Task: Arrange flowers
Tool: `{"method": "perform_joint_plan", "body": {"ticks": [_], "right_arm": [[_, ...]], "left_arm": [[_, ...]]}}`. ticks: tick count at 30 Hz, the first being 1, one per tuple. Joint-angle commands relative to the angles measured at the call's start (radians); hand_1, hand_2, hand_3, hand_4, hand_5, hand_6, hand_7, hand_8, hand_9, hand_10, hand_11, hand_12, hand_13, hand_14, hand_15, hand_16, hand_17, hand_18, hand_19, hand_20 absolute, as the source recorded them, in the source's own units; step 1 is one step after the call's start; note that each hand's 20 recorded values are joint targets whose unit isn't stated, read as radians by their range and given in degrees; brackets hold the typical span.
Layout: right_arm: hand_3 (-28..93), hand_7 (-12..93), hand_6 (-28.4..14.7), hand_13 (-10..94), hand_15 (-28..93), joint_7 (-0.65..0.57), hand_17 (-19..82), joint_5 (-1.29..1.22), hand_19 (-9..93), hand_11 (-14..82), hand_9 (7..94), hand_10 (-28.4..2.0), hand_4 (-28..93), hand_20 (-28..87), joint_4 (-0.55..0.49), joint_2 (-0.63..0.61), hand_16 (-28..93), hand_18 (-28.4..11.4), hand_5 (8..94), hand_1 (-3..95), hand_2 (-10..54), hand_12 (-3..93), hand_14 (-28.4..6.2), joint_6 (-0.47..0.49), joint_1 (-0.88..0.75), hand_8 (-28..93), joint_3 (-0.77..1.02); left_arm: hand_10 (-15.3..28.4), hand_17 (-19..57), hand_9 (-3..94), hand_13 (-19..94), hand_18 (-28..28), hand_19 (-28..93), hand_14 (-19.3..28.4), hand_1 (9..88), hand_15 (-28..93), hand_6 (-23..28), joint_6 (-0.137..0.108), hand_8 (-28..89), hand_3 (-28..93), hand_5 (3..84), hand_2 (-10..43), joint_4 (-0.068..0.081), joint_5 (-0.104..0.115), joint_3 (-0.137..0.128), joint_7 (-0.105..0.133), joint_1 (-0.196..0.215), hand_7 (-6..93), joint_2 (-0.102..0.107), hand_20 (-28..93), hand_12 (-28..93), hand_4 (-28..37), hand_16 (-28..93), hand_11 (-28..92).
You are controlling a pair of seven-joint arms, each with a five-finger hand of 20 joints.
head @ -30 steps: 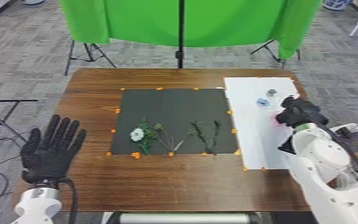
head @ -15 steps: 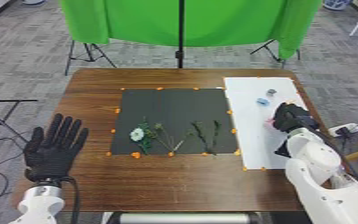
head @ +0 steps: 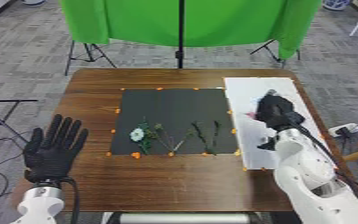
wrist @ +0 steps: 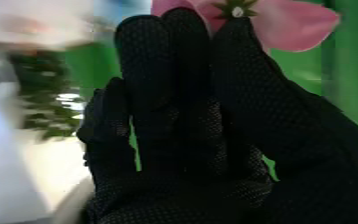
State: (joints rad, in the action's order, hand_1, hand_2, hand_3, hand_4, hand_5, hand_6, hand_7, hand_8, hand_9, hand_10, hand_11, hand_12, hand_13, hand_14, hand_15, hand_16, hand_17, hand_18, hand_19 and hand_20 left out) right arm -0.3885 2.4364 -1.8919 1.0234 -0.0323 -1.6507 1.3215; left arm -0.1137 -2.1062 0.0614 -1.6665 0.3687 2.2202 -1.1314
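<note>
Pink flower point(wrist: 302, 24), pinched by nearly closed right hand point(head: 276, 109), shifts toward ten o'clock; black mat point(head: 175, 110) likely next.

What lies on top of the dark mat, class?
On the dark mat lie a white flower with green leaves and, to its right, several thin plant stems. The patches of mat directly beneath them are covered and cannot be seen.
</note>
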Motion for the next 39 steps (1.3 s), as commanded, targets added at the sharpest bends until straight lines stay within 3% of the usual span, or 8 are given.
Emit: {"method": "perform_joint_plan", "body": {"ticks": [1,5,8,14,24,25,33,39], "right_arm": [[73,32,-0.8,71,46,0.143,32,-0.039,88,10.8,87.6,-11.7,-28,39,0.054,0.161,36,-22.0,78.5,58.4,-9.5,40.1,-9.2,0.003,0.247,-2,-0.195],[73,32,-0.9,71,46,0.331,31,-0.052,88,10.8,87.2,-11.6,-28,39,0.171,0.3,37,-22.0,78.1,58.3,-9.5,39.8,-8.9,0.099,0.314,-2,-0.212],[73,33,-0.6,70,46,0.326,31,-0.042,88,10.7,86.5,-11.3,-28,39,0.207,0.353,37,-21.7,77.1,57.8,-9.5,39.7,-8.7,0.113,0.336,-2,-0.253],[73,34,-0.4,69,45,0.394,31,0.029,87,10.5,85.8,-11.3,-28,40,0.311,0.437,37,-21.7,76.2,56.6,-9.5,39.2,-9.0,0.173,0.401,-3,-0.344],[73,36,-0.5,68,46,0.4,30,0.186,87,10.7,83.7,-11.0,-28,40,0.542,0.561,36,-21.6,72.9,56.2,-9.5,38.8,-8.3,0.127,0.493,-5,-0.393],[73,36,-0.6,67,46,0.394,30,0.197,87,10.8,83.4,-10.9,-28,40,0.563,0.573,36,-21.6,72.4,56.3,-9.5,38.6,-8.1,0.131,0.502,-6,-0.383],[73,38,-0.9,65,45,0.32,30,0.212,87,11.3,80.7,-10.9,-28,40,0.568,0.568,36,-21.3,69.0,56.7,-9.5,37.4,-7.7,0.128,0.487,-8,-0.395],[75,25,-0.3,62,48,0.299,30,0.2,87,18.1,70.8,-12.8,-28,39,0.546,0.559,34,-21.4,65.5,54.2,-9.5,22.2,-8.3,0.204,0.473,-9,-0.39]], "left_arm": [[14.6,-6.7,38.6,28,12.9,32,15.0,30.4,28,9.1,-0.009,-9,77,44.9,14.1,0.006,0.005,0.018,-0.01,0.007,9.5,-0.008,11,9,-28.3,-6,16],[14.6,-6.7,38.5,27,12.9,32,15.0,30.4,28,9.1,-0.004,-9,77,44.9,14.1,0.016,0.001,0.034,-0.015,-0.018,9.5,-0.003,11,8,-28.3,-6,17],[14.6,-6.7,38.6,27,12.9,32,15.0,30.5,28,9.0,0.002,-9,77,44.9,14.1,0.027,-0.006,0.05,-0.023,-0.049,9.5,0.006,11,9,-28.3,-6,17],[14.7,-6.7,38.6,28,12.9,32,15.0,30.5,28,9.1,0.016,-9,77,44.9,14.1,0.036,-0.004,0.061,-0.009,-0.074,9.5,0.027,11,8,-28.3,-6,17],[14.6,-6.7,38.5,28,13.0,32,15.0,30.5,28,9.1,0.04,-9,77,44.9,14.1,0.049,-0.004,0.095,-0.003,-0.131,9.5,0.071,11,8,-28.3,-6,16],[14.6,-6.7,38.5,28,12.9,32,15.0,30.5,28,9.1,0.034,-9,77,44.9,14.1,0.061,-0.004,0.104,-0.013,-0.157,9.5,0.072,11,8,-28.3,-6,16],[14.6,-6.7,38.5,28,13.0,32,15.0,30.5,28,9.1,0.047,-9,77,44.9,14.1,0.053,-0.005,0.101,-0.024,-0.143,9.4,0.077,11,8,-28.3,-6,16],[14.6,-6.7,38.5,28,13.0,32,15.0,30.5,28,9.0,0.049,-9,77,44.9,14.1,0.051,-0.005,0.094,-0.026,-0.133,9.4,0.071,11,9,-28.3,-6,16]]}}
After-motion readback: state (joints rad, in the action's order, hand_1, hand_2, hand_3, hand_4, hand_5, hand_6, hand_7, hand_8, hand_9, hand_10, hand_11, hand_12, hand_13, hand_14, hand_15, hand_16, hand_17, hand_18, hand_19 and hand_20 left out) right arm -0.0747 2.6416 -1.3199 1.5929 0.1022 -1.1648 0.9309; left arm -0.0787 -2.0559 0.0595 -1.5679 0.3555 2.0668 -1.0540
